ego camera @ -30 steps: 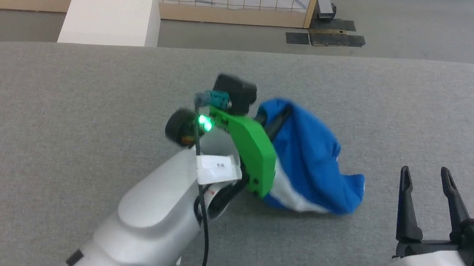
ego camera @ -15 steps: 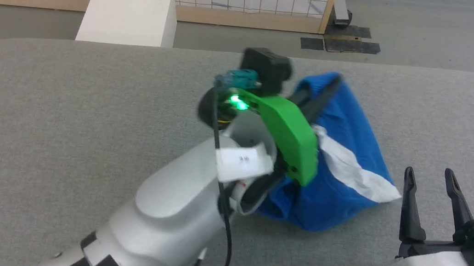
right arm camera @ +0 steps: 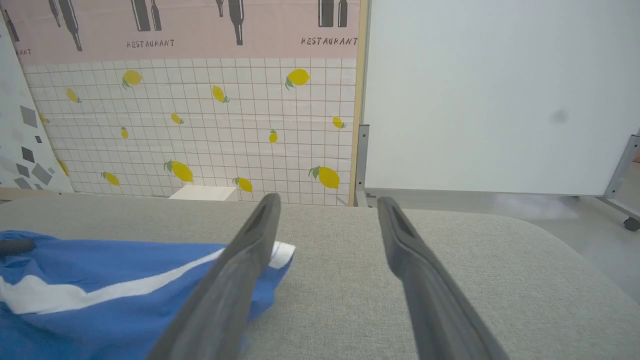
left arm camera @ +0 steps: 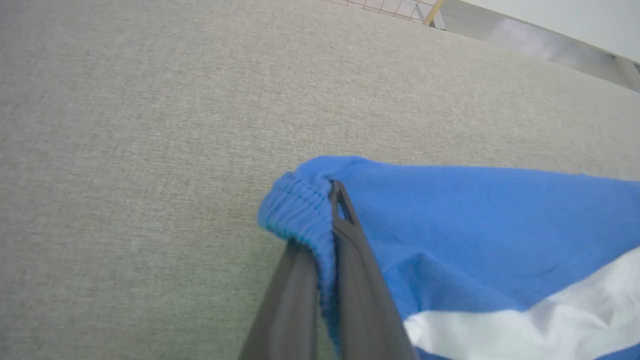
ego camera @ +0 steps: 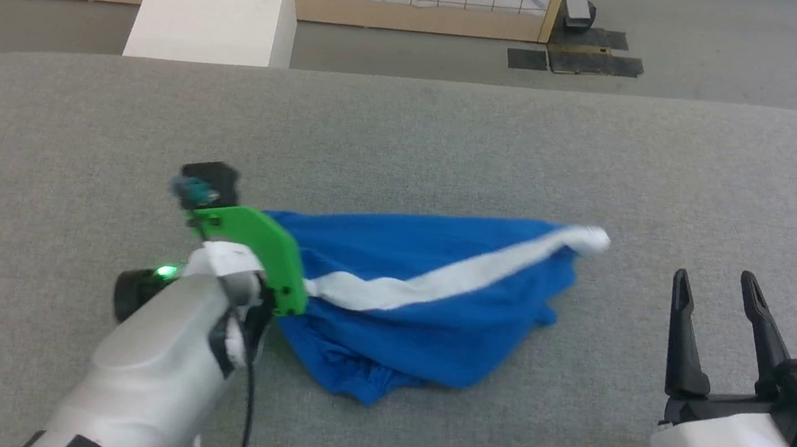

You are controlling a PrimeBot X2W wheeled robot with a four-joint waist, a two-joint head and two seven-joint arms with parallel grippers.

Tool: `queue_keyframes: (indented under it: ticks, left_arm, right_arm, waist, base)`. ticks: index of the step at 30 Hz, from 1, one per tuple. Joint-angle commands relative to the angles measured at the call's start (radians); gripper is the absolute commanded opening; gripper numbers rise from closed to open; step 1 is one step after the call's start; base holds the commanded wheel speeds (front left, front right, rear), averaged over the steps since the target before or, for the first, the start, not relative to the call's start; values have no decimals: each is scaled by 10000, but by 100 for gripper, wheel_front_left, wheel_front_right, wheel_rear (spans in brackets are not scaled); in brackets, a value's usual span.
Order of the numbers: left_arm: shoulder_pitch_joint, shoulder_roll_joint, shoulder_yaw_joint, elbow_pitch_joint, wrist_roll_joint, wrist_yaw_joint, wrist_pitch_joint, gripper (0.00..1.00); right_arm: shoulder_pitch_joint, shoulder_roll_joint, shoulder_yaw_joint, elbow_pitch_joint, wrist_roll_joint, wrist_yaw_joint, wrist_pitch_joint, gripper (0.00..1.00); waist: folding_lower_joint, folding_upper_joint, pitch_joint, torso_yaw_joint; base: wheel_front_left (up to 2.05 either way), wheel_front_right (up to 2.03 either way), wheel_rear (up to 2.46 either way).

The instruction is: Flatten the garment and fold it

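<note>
Grey felt table, lemon-print wall, white box, grey floor

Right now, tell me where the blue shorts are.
In the head view the shorts lie on the grey table, waistband clamped in the left pincer at their left end, the open right pincer apart to their right.

1. You're in a staged robot lab, not a real kitchen: the lemon-tile wall is a printed backdrop in a wooden frame.
2. A white partition stands on a wheeled frame.
3. Your worktable is grey fabric above a plain floor.
</note>
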Motion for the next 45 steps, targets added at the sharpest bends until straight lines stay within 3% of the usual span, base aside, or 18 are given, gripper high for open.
queue_keyframes:
  ticks: [1,2,3,7,13,17,21,26,31,35,39,45]
  left_arm:
    - [83,137,133,232,-116,-35,-151,0]
    - [85,170,199,363,-165,-85,-213,0]
    - [211,265,385,929,-431,-365,-222,100]
    - [474,325,417,1090,-603,-798,-275,100]
    - [1317,449,822,89,-817,-1428,-1750,100]
    - [2163,689,878,-1053,-611,-1313,-2682,100]
    - [3180,954,949,-2404,-404,-934,-3192,100]
    - [4357,1065,1904,-4543,505,-591,-3610,100]
    - [5608,133,3914,-6902,2797,-857,-3621,100]
    - [6150,-697,5056,-7662,4214,-1608,-3623,100]
    - [6282,-1217,5777,-7864,5012,-2253,-3624,100]
    - [6042,-1435,6217,-7677,5346,-2794,-3624,100]
  right_arm:
    - [-118,-1,0,-16,69,-15,-88,100]
    - [-119,-1,-7,-17,66,-15,-90,100]
    - [-107,-1,-3,-2,29,-15,-94,100]
    - [-75,-1,-3,18,-2,-15,-96,100]
    - [105,-1,-79,8,-59,-15,-92,100]
    - [247,-1,-119,-57,-110,-15,-39,100]
    - [308,-1,-83,-132,-125,-15,20,100]
    - [386,-1,-74,-252,-112,-15,52,100]
    - [226,-1,118,-352,-157,-15,142,100]
    - [-356,-1,688,-104,-159,-15,727,100]
    - [-1283,-1,1452,874,-85,-15,2411,100]
    - [-2649,-1,1695,2513,129,-15,5093,100]
  waist:
    - [0,0,40,-16]
    - [0,0,54,-15]
    - [0,0,46,-20]
    - [0,0,-63,-15]
    - [0,0,-313,112]
    - [0,0,-440,293]
    - [0,0,-507,434]
    - [0,0,-527,658]
    - [0,0,-388,840]
    - [0,0,-155,933]
    - [0,0,128,1030]
    - [0,0,538,1310]
  base:
    - [0,0,0]
    - [0,0,0]
    - [0,0,0]
    - [0,0,0]
    - [0,0,0]
    - [0,0,0]
    - [0,0,0]
    - [0,0,0]
    - [0,0,0]
    - [0,0,0]
    - [0,0,0]
    - [0,0,0]
